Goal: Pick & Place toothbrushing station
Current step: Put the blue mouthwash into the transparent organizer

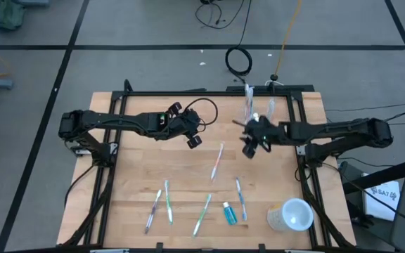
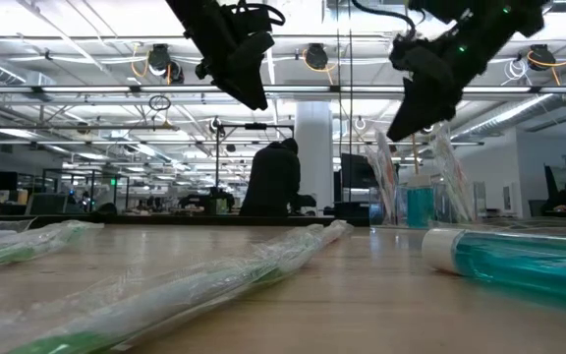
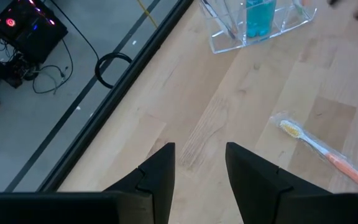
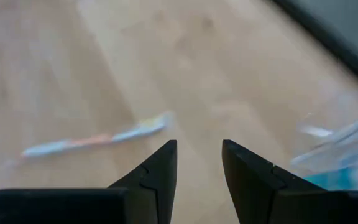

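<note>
Wooden bench: right claw, parted and empty, hovers beside the clear tumbler; a careless swing could topple it.

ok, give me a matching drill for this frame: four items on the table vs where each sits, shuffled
Things:
1. clear tumbler
2. orange toothbrush
3. blue tube
4. whitish cup

Places:
A. near right corner of the table
B. far edge, upright
C. mid-table, lying alone
D. near edge, left of the cup

Pairs: 1-B, 2-C, 3-D, 4-A
</note>
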